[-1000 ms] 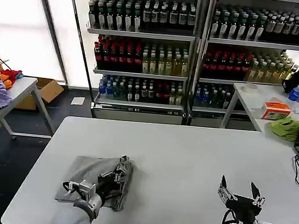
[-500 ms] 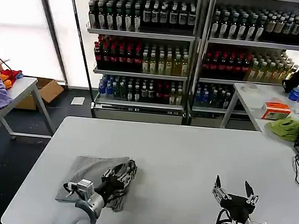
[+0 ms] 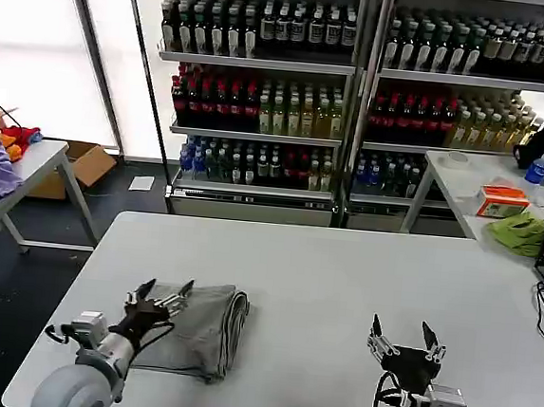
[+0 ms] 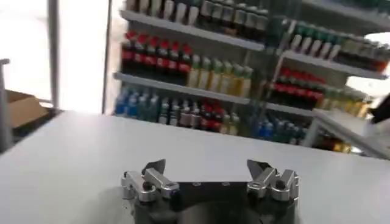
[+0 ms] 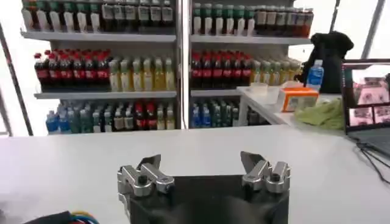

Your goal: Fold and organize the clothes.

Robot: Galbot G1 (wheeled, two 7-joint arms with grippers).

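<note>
On desk (image 3: 342,276): grey shirt (image 3: 199,326) folded into a compact stack. Left gripper (image 3: 161,297) and right gripper (image 3: 403,335) both spread, empty. Probably near done.

The left end effector (image 3: 160,293) is raised at the near left, its fingers spread apart with nothing between them, and its wrist and arm run back toward the near left corner. The right end effector (image 3: 403,334) stands at the near right, pointing up and away, fingers likewise spread and empty. Each wrist camera shows its own fingers (image 4: 153,173) (image 5: 148,167) parted.
</note>
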